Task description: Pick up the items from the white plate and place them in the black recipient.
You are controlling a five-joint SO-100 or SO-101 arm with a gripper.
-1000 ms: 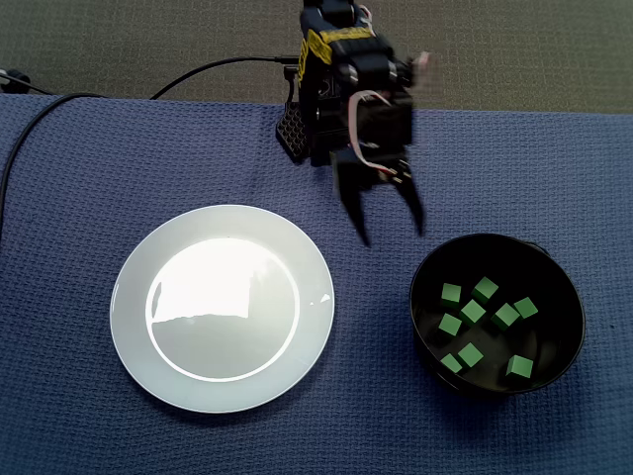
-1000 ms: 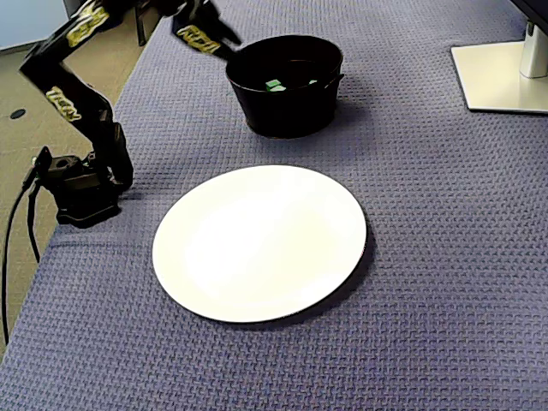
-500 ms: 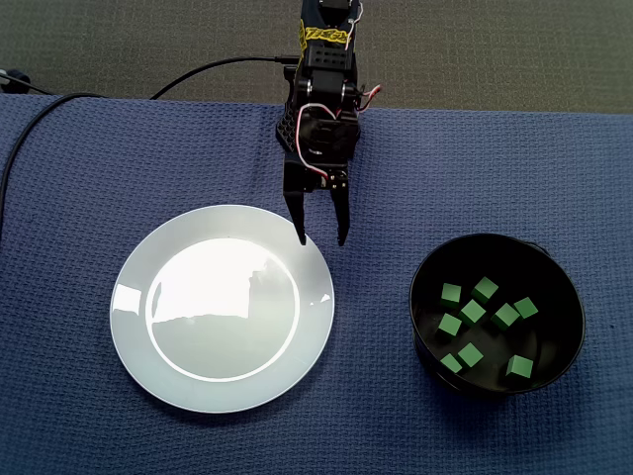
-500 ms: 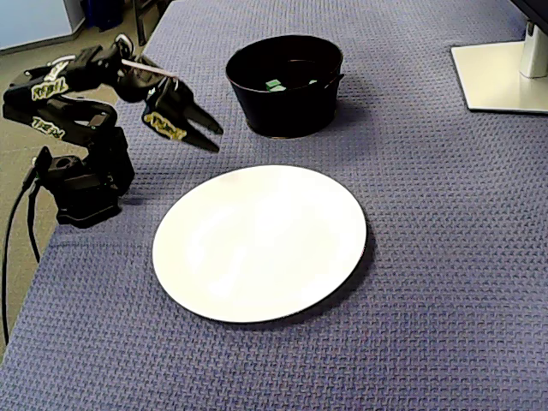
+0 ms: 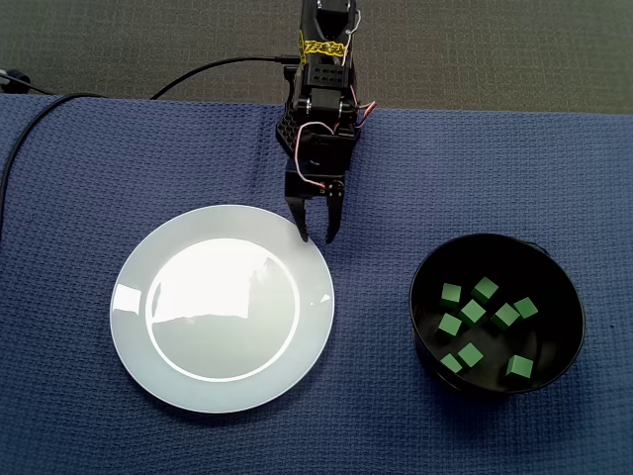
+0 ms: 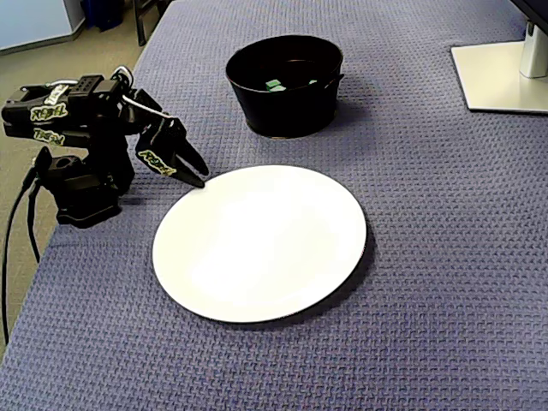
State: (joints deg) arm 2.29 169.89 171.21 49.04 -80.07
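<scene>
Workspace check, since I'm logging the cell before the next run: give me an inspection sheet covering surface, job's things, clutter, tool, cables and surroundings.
Surface: blue waffle-weave cloth, flat.
Job's things: white plate, nothing on it; black bowl to its right in that fixed view, holding several green cubes.
Clutter: nothing seen.
Tool: tool narrowly open, holding nothing, tips down at the plate's edge nearest the arm.
Cables: black cable runs left from the arm's base; another crosses the cloth's left edge.
Surroundings: white stand base on the cloth; grey floor beyond.
</scene>
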